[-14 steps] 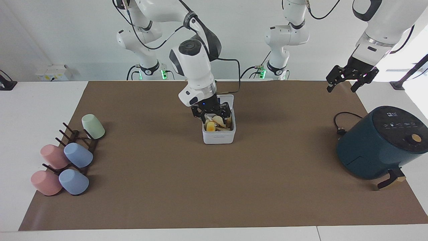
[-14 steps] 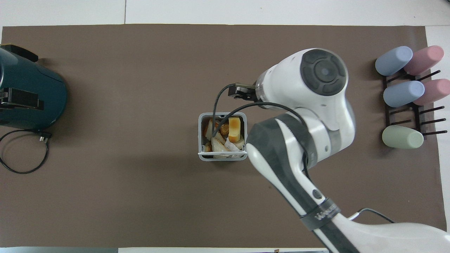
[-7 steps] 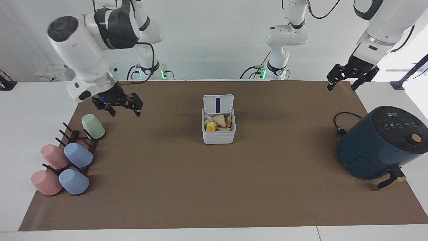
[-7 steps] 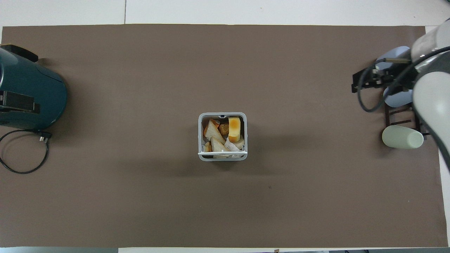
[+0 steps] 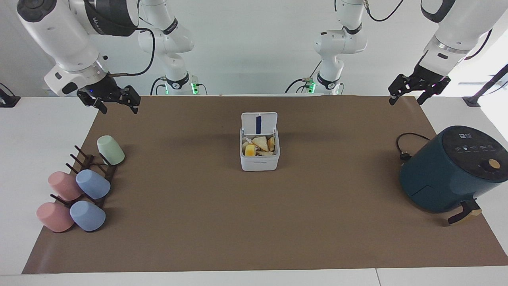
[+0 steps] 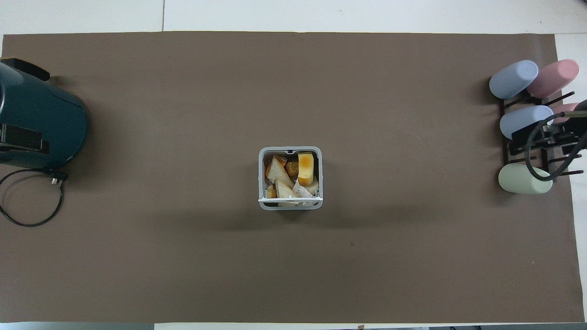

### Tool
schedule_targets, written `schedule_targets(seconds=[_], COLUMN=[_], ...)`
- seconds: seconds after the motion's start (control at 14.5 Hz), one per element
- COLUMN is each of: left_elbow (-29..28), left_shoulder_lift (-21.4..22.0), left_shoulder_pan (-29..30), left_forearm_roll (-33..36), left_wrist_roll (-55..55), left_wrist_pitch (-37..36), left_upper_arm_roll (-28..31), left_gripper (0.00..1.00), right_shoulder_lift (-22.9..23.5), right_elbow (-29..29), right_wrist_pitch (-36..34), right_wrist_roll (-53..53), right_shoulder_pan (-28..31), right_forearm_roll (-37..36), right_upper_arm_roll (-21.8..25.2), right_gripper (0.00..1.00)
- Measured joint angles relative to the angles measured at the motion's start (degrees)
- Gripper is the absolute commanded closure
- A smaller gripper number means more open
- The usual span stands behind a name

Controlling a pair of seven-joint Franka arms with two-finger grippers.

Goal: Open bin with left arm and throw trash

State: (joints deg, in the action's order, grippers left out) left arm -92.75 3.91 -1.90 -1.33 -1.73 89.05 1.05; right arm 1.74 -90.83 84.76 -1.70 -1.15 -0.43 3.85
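The white bin (image 5: 260, 161) stands mid-table with its lid (image 5: 258, 122) hinged upright and open. The trash (image 5: 258, 145) lies inside it: pale bread wedges and an orange crust chunk (image 6: 306, 167), all within the bin's rim (image 6: 290, 149). My right gripper (image 5: 119, 109) hangs open and holds nothing, over the mat's corner at the right arm's end of the table. Part of it shows over the cup rack in the overhead view (image 6: 539, 136). My left gripper (image 5: 405, 100) waits open and empty above the mat's edge at the left arm's end.
A dark teal air fryer (image 5: 448, 171) with its black cord (image 5: 405, 147) sits at the left arm's end. A dark rack (image 5: 89, 167) with several pastel cups (image 5: 93, 184) lies at the right arm's end. A brown mat (image 5: 254, 222) covers the table.
The right gripper has left the bin's mouth, risen and swung away to the right arm's end of the table. The bin stays open with the trash inside. The left arm barely moved.
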Motion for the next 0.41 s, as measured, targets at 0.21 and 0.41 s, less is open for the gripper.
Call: schedule_targets(seconds=[0.21,0.41], left_elbow=[0.00,0.00], left_shoulder_lift=[0.06,0.06], left_shoulder_pan=[0.00,0.00], left_forearm_roll=[0.01,0.01], left_wrist_roll=[0.00,0.00], left_wrist_pitch=[0.00,0.00], left_upper_arm_roll=[-0.06,-0.09], left_gripper=[0.00,0.00], right_shoulder_lift=[-1.33,-2.83], right_elbow=[-2.64,-3.68], right_wrist_pitch=[0.98,1.57], right_wrist_roll=[0.00,0.00], right_shoulder_pan=[-0.01,-0.05], right_forearm_roll=[-0.06,-0.76], right_upper_arm_roll=[0.52,0.53], right_gripper=[0.00,0.00])
